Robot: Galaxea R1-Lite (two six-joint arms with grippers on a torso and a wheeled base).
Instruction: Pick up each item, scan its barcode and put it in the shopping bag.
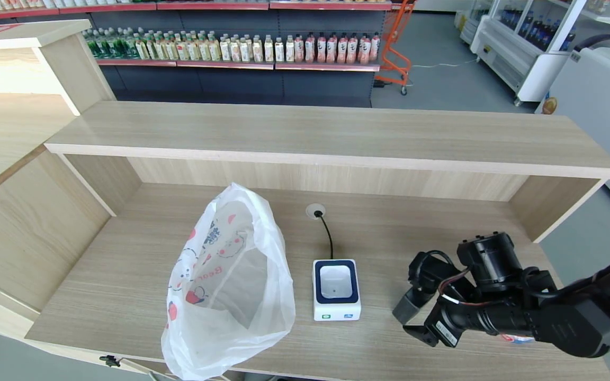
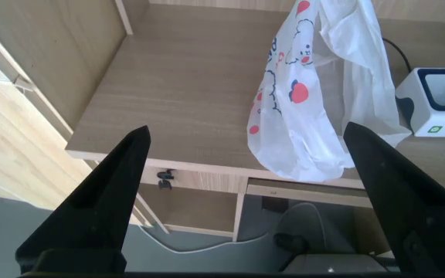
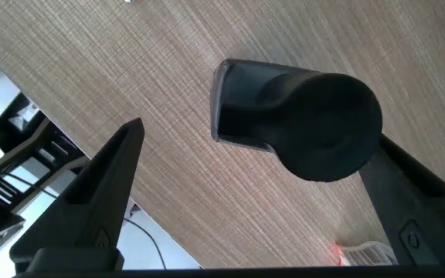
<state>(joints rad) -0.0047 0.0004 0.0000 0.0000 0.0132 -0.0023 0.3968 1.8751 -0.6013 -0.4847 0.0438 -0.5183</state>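
Step in hand: judged to be the pick-up; nothing is being scanned or bagged at this moment.
Right hand (image 3: pixel 261 139): at the lower right of the head view, low over the desk (image 1: pixel 125 286). Its fingers are spread wide and grip nothing. A dark rounded object (image 3: pixel 315 123) sits between them; you cannot tell what it is.
Left hand (image 2: pixel 246 131): fingers wide apart and empty, off the desk's front edge and facing the bag.
Bag (image 1: pixel 231 286): white plastic, standing slumped at lower centre-left with its mouth open.
Scanner (image 1: pixel 336 288): white box with a dark-framed window, just right of the bag, cable running to a hole in the desk.
Item (image 3: pixel 365 253): only a barcoded corner is visible, beneath the right arm at lower right.
Next move: you should close the right hand on the item, then present its barcode to the scanner window.
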